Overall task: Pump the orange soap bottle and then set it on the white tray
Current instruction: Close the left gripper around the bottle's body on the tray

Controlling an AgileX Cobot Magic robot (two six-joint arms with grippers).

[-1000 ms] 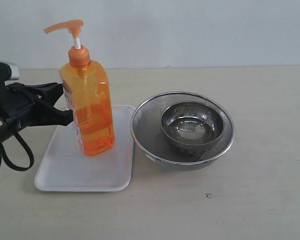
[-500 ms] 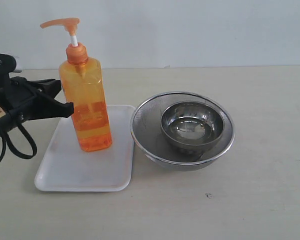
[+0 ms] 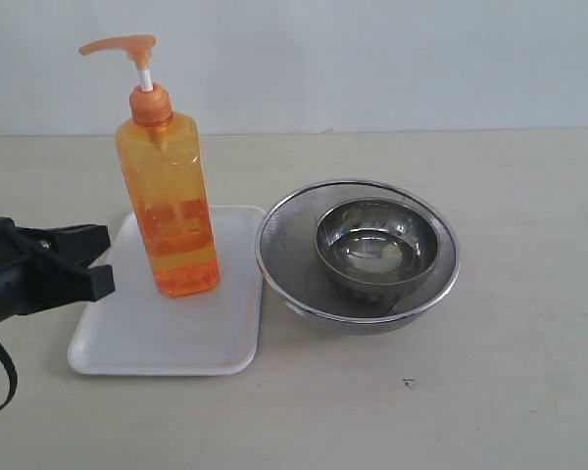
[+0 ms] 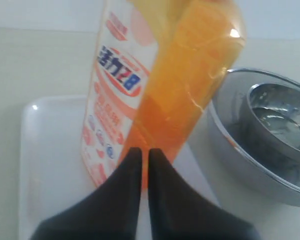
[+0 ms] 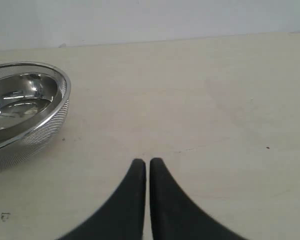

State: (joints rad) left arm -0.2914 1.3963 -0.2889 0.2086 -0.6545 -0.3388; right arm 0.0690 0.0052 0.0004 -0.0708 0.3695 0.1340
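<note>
The orange soap bottle (image 3: pixel 171 186) stands upright on the white tray (image 3: pixel 147 338), its pump head (image 3: pixel 120 45) pointing left. In the left wrist view the bottle (image 4: pixel 190 85) shows its label, and the tray (image 4: pixel 50 160) lies under it. My left gripper (image 3: pixel 96 262) is shut and empty, low at the tray's left edge, apart from the bottle; its black fingers meet in the left wrist view (image 4: pixel 140 152). My right gripper (image 5: pixel 144 163) is shut over bare tabletop, holding nothing, and does not show in the exterior view.
A steel mesh bowl (image 3: pixel 284 255) with a smaller steel bowl (image 3: pixel 377 245) inside stands right of the tray, almost touching it. The mesh bowl's rim (image 5: pixel 55 80) also shows in the right wrist view. Beige tabletop stretches to the right and front.
The left gripper has pulled back left and down, away from the bottle. The bottle still stands upright, free on the tray.
</note>
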